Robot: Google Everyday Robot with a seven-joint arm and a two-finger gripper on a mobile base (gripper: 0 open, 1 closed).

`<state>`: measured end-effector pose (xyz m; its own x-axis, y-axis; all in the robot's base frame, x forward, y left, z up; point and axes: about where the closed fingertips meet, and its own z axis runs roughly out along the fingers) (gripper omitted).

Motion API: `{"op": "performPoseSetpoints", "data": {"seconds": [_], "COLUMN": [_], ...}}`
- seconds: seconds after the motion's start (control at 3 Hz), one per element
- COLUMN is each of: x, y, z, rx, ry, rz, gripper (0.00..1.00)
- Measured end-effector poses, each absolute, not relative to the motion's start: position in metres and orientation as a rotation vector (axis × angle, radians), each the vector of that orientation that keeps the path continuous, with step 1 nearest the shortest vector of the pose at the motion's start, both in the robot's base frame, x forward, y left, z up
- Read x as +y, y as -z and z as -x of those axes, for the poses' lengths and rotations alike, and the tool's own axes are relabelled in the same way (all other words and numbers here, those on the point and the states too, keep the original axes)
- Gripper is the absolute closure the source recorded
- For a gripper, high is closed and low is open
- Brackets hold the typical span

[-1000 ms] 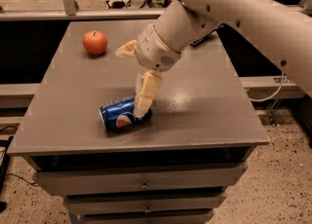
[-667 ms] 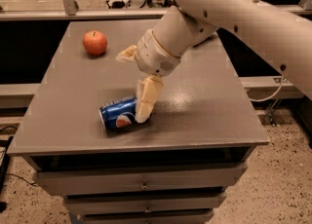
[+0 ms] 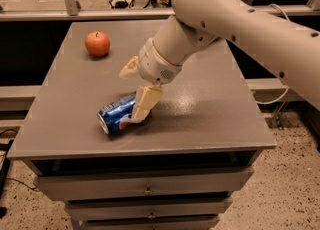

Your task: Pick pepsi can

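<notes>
The gripper [image 3: 131, 96] has dipped slightly lower onto the toppled pepsi can [image 3: 115, 116] on the table [image 3: 210, 119] — jaws spread, unclamped — so no grasp yet.

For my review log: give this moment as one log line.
gripper: open, low at can | can: lying on side, near table front edge | apple: back left corner

Robot lab: jaws over grey drawer cabinet [image 3: 145, 190]
</notes>
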<state>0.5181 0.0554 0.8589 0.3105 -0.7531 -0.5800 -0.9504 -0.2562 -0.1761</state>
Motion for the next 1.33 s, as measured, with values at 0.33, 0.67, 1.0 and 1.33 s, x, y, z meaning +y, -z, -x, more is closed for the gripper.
{"op": "performPoseSetpoints", "data": {"seconds": [0.33,0.67,1.0,1.33], "x": [0.054,0.051,0.048,0.017], "y": [-0.853,-0.849,-0.849,-0.877], "z": [-0.519,-0.520,-0.521,-0.547], "rx": [1.514,1.534,1.548,1.631], "ry": [-0.524,-0.511,-0.497,-0.482], "rz": [2.093,2.094,2.094,1.958], "gripper": [0.47,0.78,0.99,1.00]}}
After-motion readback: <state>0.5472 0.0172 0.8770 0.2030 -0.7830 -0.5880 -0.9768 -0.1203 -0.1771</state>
